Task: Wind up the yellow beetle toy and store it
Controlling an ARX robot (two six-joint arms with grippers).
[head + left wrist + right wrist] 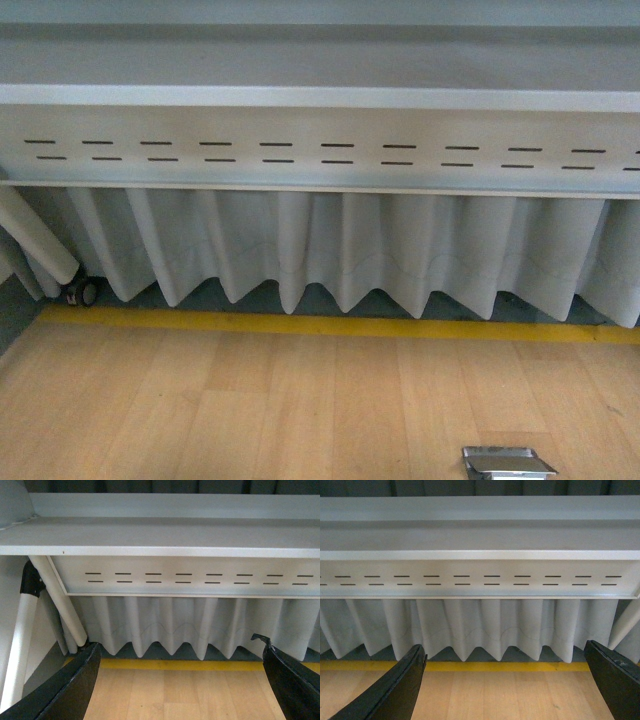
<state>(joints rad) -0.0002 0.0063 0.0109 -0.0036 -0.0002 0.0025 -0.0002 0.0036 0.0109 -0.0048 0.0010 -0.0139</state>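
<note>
The yellow beetle toy is out of view in all three views. My left gripper (180,690) is open and empty; its black fingers (75,690) frame bare wooden floor in the left wrist view. My right gripper (505,690) is open and empty too, with its black fingers (400,690) wide apart over bare wood in the right wrist view. Neither gripper shows in the front view.
A wooden floor (250,400) ends at a yellow strip (330,325) at the far edge. Behind it hangs a pleated white curtain (350,250) under a grey slotted shelf (320,150). A silver metal piece (508,463) sits at the front right. White poles (55,600) stand at the left.
</note>
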